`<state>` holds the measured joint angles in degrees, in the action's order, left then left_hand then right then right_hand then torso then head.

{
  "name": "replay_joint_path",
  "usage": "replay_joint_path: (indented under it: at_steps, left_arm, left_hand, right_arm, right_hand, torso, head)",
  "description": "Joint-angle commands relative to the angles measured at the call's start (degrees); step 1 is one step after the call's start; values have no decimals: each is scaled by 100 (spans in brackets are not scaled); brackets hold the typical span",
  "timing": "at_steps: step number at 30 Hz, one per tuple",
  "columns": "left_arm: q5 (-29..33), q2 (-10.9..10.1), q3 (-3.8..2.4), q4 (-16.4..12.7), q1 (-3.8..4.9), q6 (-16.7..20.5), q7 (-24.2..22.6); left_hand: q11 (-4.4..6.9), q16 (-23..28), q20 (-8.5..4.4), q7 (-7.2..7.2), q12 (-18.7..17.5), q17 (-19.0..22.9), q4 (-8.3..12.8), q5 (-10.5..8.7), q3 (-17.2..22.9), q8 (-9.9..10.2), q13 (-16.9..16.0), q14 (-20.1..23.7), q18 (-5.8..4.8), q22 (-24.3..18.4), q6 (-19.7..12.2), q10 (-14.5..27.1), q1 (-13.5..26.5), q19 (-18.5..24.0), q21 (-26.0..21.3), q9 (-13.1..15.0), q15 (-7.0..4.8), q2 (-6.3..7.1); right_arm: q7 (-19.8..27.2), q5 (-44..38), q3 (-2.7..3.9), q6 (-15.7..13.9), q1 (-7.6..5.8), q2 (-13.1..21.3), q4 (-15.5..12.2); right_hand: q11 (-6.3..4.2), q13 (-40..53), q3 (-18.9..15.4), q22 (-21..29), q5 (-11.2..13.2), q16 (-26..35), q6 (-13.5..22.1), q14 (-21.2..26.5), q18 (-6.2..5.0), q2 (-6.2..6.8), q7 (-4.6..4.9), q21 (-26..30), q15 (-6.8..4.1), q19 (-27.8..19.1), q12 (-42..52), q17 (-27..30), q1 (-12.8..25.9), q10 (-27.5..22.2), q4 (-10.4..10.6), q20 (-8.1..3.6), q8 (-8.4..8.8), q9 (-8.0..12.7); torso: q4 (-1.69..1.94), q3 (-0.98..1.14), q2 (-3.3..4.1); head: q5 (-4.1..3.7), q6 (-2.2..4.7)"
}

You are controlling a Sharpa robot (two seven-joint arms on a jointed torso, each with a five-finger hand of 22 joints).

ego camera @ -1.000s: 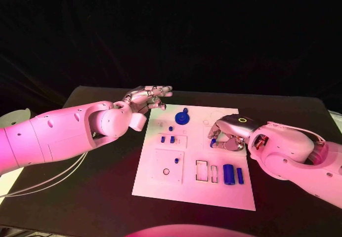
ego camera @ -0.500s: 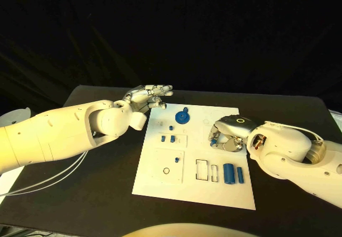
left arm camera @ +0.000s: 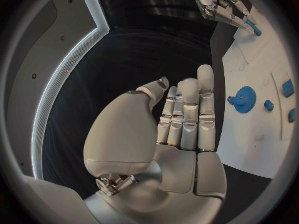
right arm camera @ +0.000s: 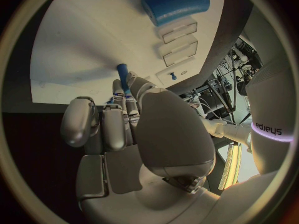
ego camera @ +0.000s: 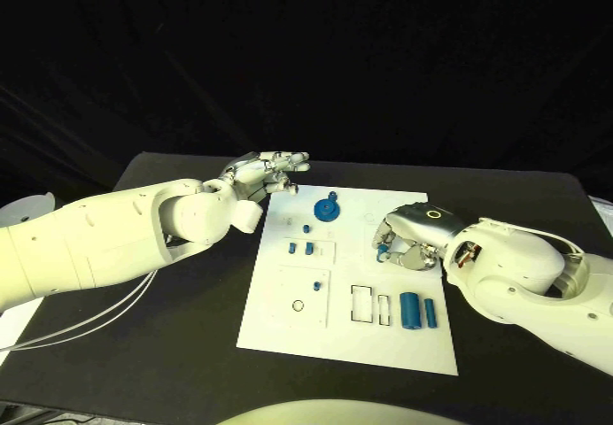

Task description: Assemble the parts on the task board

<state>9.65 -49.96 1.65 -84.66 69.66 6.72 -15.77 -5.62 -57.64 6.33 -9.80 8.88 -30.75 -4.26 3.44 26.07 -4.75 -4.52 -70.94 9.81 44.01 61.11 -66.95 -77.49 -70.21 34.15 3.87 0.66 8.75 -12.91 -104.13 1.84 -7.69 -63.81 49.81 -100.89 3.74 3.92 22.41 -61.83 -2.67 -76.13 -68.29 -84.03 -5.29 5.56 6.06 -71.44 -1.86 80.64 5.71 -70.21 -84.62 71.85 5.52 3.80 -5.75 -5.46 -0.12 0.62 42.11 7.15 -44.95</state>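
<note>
The matte black table (ego camera: 166, 354) stood against a dark backdrop, with the flat white rectangular task board (ego camera: 384, 341) at its middle. On the board lay a round blue gear (ego camera: 327, 210) near the far edge, and a fat blue cylinder (ego camera: 410, 311) beside a slimmer blue rod (ego camera: 430, 312) — both near the right arm. The right hand (ego camera: 411, 237) pinched a small blue peg (right arm camera: 122, 74) over the board. The left hand (ego camera: 265, 175) hovered past the board's far left corner, fingers straight and together, holding nothing.

One task board (ego camera: 345, 341), two robot hands (ego camera: 267, 174) (ego camera: 407, 237)
</note>
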Motion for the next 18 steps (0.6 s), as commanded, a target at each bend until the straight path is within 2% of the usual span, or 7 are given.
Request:
replay_joint_path:
  at_steps: [1,4,10,12,15,18]
  left_arm:
    - [-19,15,-2,0,2,-103,-25]
    - [-19,19,-2,2,2,-101,-25]
    - [-19,27,-2,2,1,-104,-26]
    - [-19,34,-2,3,1,-109,-29]
    - [-19,50,-2,8,1,-118,-29]
    - [-19,65,-2,13,0,-124,-30]
  left_hand:
    - [-4,-13,18,-13,36,5,12,24,-6,-23,-3,39,66,-5,-28,53,-5,-13,-12,2,13,-69]
    - [-4,-13,18,-13,36,5,12,24,-6,-23,-3,39,66,-5,-28,53,-5,-13,-12,2,13,-69]
    - [-4,-13,18,-13,36,5,12,24,-6,-23,-3,39,66,-5,-28,53,-5,-13,-12,2,13,-69]
    - [-4,-13,18,-13,36,5,12,24,-6,-23,-3,39,66,-5,-28,54,-6,-13,-12,2,13,-70]
    - [-4,-14,18,-12,40,9,14,25,-6,-24,-3,41,66,-7,-29,57,-9,-14,-14,2,13,-76]
    - [-4,-14,18,-12,40,9,14,25,-6,-24,-3,41,66,-7,-29,57,-9,-14,-14,2,13,-76]
  right_arm:
    - [-12,28,55,-384,-52,52,-188]
    - [-13,126,105,-407,-96,126,-385]
    - [48,262,143,-419,-115,38,-668]
    - [93,283,145,-419,-86,-86,-724]
    - [177,289,140,-430,3,-328,-791]
    - [256,266,122,-431,96,-570,-805]
  right_hand:
    - [-137,-6,65,-10,-16,-32,-42,-294,-21,-128,2,-17,-30,56,-5,-8,-167,160,-30,-3,-3,3]
    - [-136,-7,79,-13,-16,-34,-47,-294,-21,-113,5,-20,-30,56,-16,-9,-163,166,-44,-4,-1,0]
    - [-133,-9,102,-19,-17,-38,-51,-292,-20,-93,11,-24,-30,57,-34,-13,-159,172,-68,-4,4,-5]
    - [-130,-10,111,-17,-18,-39,-49,-292,-20,-88,15,-23,-30,56,-43,-14,-157,171,-76,-5,8,-6]
    - [-121,-12,137,-13,-20,-43,-40,-290,-21,-79,27,-21,-27,53,-67,-15,-148,164,-93,-4,21,-7]
    - [-116,-13,155,-11,-21,-42,-33,-289,-22,-76,34,-21,-25,51,-82,-13,-144,161,-106,-3,30,-7]
  torso:
    - [-1,-5,-1]
    - [-5,-7,0]
    - [-12,-7,0]
    - [-13,-3,1]
    - [8,-1,0]
    - [7,-1,2]
  head:
    - [6,-3]
    - [13,-7]
    - [29,-10]
    - [46,-8]
    - [56,-26]
    - [76,-33]
